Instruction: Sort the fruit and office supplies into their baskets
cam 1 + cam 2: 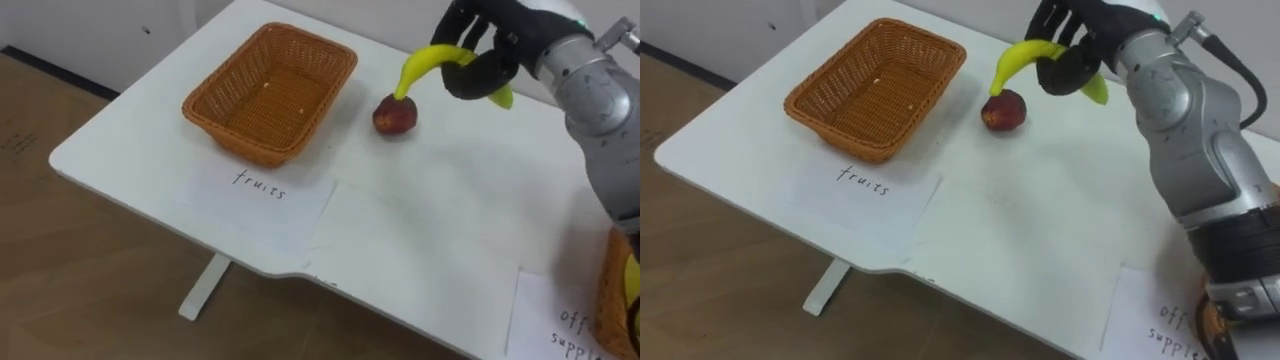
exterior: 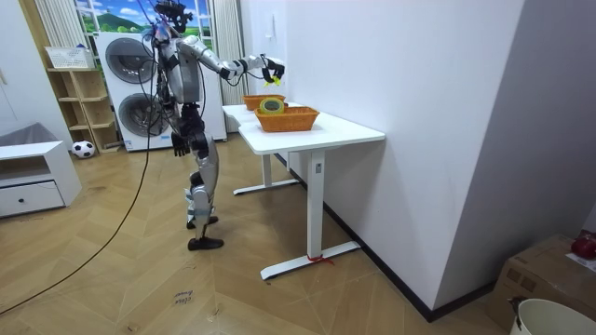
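Above the white table [image 1: 450,220], the black right hand [image 1: 490,50] is curled round the middle of a curved yellow banana [image 1: 425,60], just over the red apple [image 1: 395,115]. Light, soft and easily bruised, so the mid-body hold looks sound. The woven wicker basket [image 1: 215,125] is near.

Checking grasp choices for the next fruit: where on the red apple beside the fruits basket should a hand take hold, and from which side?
Probably round its widest middle, from above, closing on opposite sides. The apple is round and sits free on the table, apart from the basket, so all its flanks are open. The right hand, shut on the banana, hovers close by.
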`<state>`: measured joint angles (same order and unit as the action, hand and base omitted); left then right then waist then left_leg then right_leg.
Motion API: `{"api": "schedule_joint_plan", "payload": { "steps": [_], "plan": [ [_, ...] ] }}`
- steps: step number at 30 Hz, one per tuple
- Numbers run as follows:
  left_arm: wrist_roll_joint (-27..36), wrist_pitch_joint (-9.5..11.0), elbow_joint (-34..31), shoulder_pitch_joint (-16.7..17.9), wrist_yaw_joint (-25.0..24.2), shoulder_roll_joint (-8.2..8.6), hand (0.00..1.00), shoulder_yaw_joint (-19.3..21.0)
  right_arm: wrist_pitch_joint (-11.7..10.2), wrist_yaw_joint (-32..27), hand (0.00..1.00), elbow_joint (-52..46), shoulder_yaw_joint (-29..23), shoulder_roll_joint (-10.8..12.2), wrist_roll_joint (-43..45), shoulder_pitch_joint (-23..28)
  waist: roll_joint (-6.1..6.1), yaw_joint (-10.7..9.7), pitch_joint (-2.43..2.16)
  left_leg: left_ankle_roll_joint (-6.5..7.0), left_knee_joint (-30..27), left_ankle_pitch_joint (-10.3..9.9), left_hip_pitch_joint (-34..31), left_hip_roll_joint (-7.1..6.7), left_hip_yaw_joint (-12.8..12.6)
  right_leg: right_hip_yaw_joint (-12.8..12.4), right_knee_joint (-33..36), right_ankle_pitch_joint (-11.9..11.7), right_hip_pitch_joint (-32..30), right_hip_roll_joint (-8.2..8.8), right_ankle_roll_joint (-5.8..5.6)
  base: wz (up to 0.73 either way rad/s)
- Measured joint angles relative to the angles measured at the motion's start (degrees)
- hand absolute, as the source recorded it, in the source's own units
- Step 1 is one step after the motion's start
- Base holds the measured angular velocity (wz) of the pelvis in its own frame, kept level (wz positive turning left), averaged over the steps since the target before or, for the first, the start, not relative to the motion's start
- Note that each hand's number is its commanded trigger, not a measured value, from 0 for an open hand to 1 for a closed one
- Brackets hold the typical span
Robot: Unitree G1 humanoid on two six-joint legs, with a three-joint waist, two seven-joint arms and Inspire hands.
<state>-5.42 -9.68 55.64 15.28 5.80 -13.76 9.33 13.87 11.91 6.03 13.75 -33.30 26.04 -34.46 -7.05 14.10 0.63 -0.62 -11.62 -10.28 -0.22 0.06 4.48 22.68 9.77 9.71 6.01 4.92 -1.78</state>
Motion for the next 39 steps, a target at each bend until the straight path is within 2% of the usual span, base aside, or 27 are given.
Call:
{"api": "schedule_joint_plan", "payload": {
  "steps": [4, 10, 14, 16, 19, 22, 25, 27, 31, 35, 39],
  "plan": [
    [-4.12, -0.3, -0.41, 0.77, -0.25, 0.01, 0.0, 0.0, -0.01, -2.68, 1.0, -0.02, 0.02, 0.01, 1.41, 0.0, 0.0, 0.44, -0.01, 0.0, -0.01, 0.0, -0.12, -0.09, 1.05, 0.84, 0.01, 0.05, 0.69, -0.04, -0.08, 0.17],
    [-4.4, -0.32, -1.85, 2.19, -0.17, 0.01, 0.0, 0.07, -0.07, -6.07, 1.0, -0.04, 0.07, 0.01, 1.58, 0.0, -0.59, 1.37, -0.32, 0.03, -0.15, 0.01, -0.04, -0.34, 2.21, 0.98, 0.06, 0.2, 1.27, -0.01, -0.33, 0.12],
    [-4.37, -0.18, -3.27, 2.79, 0.07, -0.03, 0.0, 1.52, -0.14, -9.0, 1.0, -0.04, 0.26, 0.01, 1.83, 0.0, -1.55, 2.12, -0.45, 0.03, -0.25, 0.02, -0.06, -0.43, 2.74, 1.11, 0.04, 0.25, 1.46, -0.02, -0.4, 0.08],
    [-4.37, 0.07, -3.36, 3.11, 0.13, -0.28, 0.0, 1.67, -0.22, -9.64, 1.0, -0.03, 0.33, 0.01, 1.61, 0.01, -2.08, 2.15, -0.39, 0.03, -0.52, 0.02, -0.07, -0.5, 2.89, 1.07, 0.02, 0.25, 1.69, -0.01, -0.41, 0.13],
    [-4.34, 0.15, -3.35, 3.3, 0.11, -0.46, 0.0, 1.77, -0.29, -10.2, 1.0, -0.03, 1.1, 0.01, 1.6, 0.02, -2.73, 2.4, -0.03, 0.04, -1.14, 0.0, -0.06, -0.62, 2.9, 0.84, 0.0, 0.26, 2.2, 0.02, -0.42, 0.1],
    [-4.45, 0.3, -3.34, 3.19, -0.39, -0.41, 0.0, 2.28, -0.66, -10.21, 1.0, -0.03, 1.31, 0.13, 1.66, 0.19, -2.9, 3.64, 0.11, 0.13, -1.11, -0.09, -0.08, -0.62, 2.87, 0.88, -0.03, 0.29, 2.21, 0.02, -0.47, 0.01],
    [-5.53, 0.34, -2.52, 3.21, -0.55, -0.42, 0.0, 4.07, -0.75, -10.52, 1.0, -0.03, 1.32, 1.47, 1.85, 0.3, -3.02, 4.59, 0.04, 0.14, -1.09, -0.09, -0.07, -0.63, 2.85, 1.1, -0.03, 0.31, 2.23, 0.03, -0.5, 0.0],
    [-5.53, 0.28, -2.54, 3.37, -0.57, -0.5, 0.0, 4.13, -0.55, -10.96, 1.0, -0.03, 1.65, 1.48, 1.83, 0.37, -3.03, 5.34, 0.04, 0.15, -0.85, -0.1, -0.19, -0.71, 2.89, 0.99, 0.0, 0.34, 2.22, 0.07, -0.55, 0.0],
    [-5.53, 0.24, -2.64, 3.35, -0.55, -0.69, 0.0, 4.11, -0.73, -13.24, 1.0, -0.03, 4.39, 1.75, 1.72, 0.36, -3.26, 6.68, -0.11, 0.14, -0.96, -0.1, -0.1, -0.71, 2.92, 1.01, 0.03, 0.48, 2.29, 0.08, -0.78, 0.0],
    [-5.52, 0.24, -2.82, 3.37, -0.55, -0.71, 0.0, 4.11, -0.71, -15.42, 1.0, 0.2, 6.2, 3.39, 1.76, 0.35, -3.45, 7.93, -0.11, 0.15, -0.93, -0.09, -0.07, -0.72, 2.89, 1.07, 0.02, 0.48, 2.43, 0.1, -0.78, 0.0],
    [-5.52, 0.22, -2.94, 3.33, -0.46, -1.12, 0.0, 4.19, -0.59, -16.99, 1.0, 1.73, 8.25, 3.48, 1.78, 0.35, -3.85, 8.48, -0.2, 0.15, -0.88, -0.09, 0.27, -0.85, 3.64, 1.09, 0.0, 0.49, 3.01, 0.08, -0.8, 0.11]
  ]
}}
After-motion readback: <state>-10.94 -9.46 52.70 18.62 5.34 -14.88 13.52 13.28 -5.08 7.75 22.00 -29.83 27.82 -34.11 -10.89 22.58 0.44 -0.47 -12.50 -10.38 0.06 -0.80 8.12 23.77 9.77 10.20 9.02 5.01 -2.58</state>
